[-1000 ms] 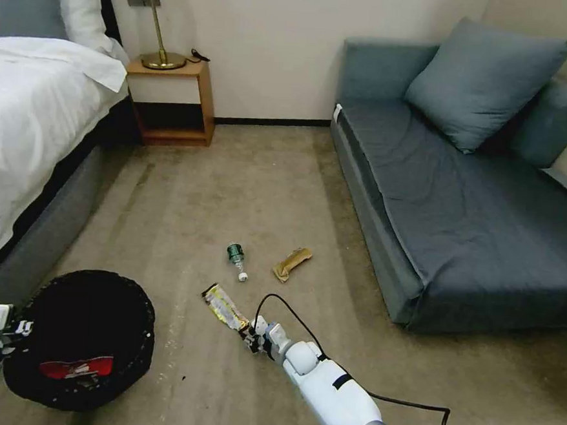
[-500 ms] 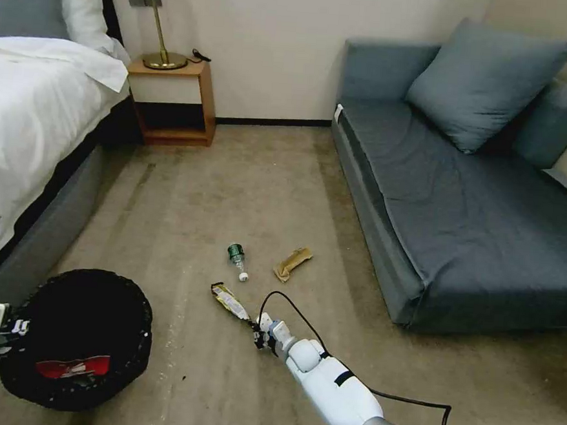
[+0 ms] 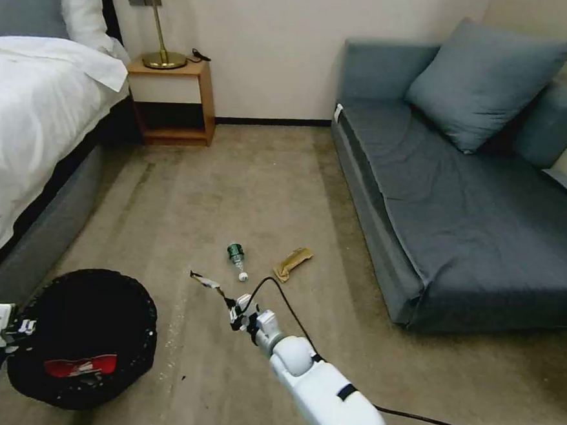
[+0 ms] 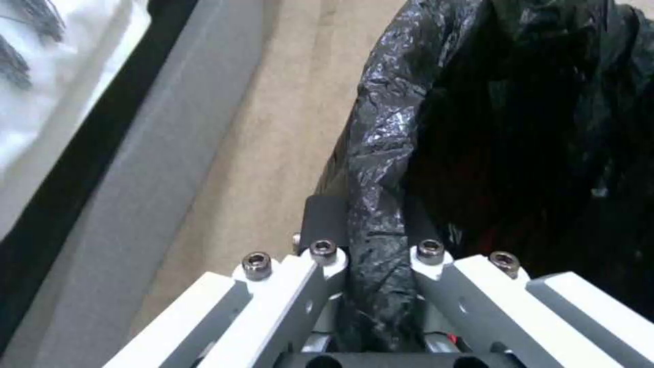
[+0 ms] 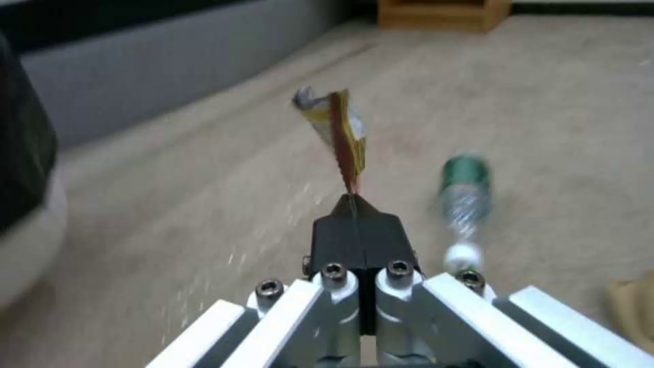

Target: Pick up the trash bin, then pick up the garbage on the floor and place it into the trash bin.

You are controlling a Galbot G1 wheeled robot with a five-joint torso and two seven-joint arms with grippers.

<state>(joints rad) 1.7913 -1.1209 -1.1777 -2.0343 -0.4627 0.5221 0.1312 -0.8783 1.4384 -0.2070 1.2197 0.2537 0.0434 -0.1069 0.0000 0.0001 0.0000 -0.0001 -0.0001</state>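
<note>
Right tool (image 3: 234,312) pinches yellow-and-black wrapper (image 3: 206,282) by one end, dangling clear of carpet, right of trash bin (image 3: 84,338). Left tool (image 4: 371,245) clamps bin rim, mouth up, ready for drop. Bottle (image 3: 235,258), brown wrapper (image 3: 291,263) beyond.

Trash bin (image 3: 87,338) left of bottle (image 3: 235,258), paper wrapper (image 3: 291,263)
</note>
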